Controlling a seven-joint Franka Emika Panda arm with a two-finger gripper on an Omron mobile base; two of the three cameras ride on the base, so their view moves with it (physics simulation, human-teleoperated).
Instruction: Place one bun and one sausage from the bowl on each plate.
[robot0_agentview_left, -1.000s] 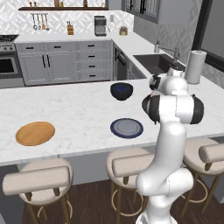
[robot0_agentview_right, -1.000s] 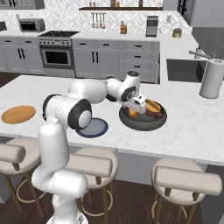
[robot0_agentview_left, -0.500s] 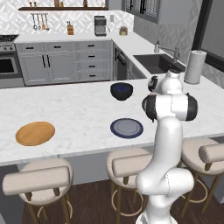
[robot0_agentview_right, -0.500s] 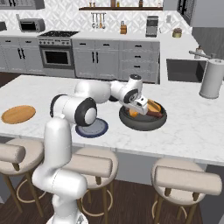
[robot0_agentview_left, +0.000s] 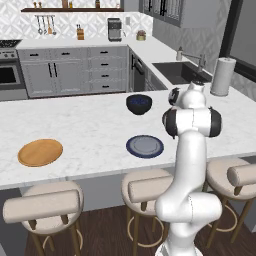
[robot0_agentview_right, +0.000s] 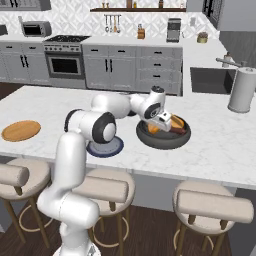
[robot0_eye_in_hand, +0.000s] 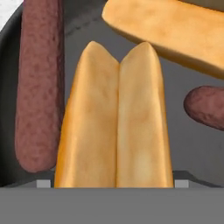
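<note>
Arm: stretched out over the island, hand dipped into the wide dark bowl on the white counter.
Gripper: right down among the food; in the hand view a split bun sits dead centre between the two grey finger tips at the bottom corners.
Jaws: spread wide, one tip on either side of that bun, and I can't tell whether they touch it; nothing looks lifted.
Buns: the near one lies lengthwise with its pale split facing the camera; a second bun lies crosswise beyond it, towards the top right of the hand view.
Sausages: one long reddish-brown sausage lies alongside the centred bun on its left in the hand view, just beside it; another sausage pokes in from the right edge.
Bowl floor: dark grey, showing between the pieces.
Blue-grey plate: on the counter near the front edge, just beside the arm, bare.
Wooden plate: well off to the left on the same counter, bare as well.
Small dark blue bowl: further back on the counter, behind the blue-grey plate.
Paper towel roll: upright near the sink.
</note>
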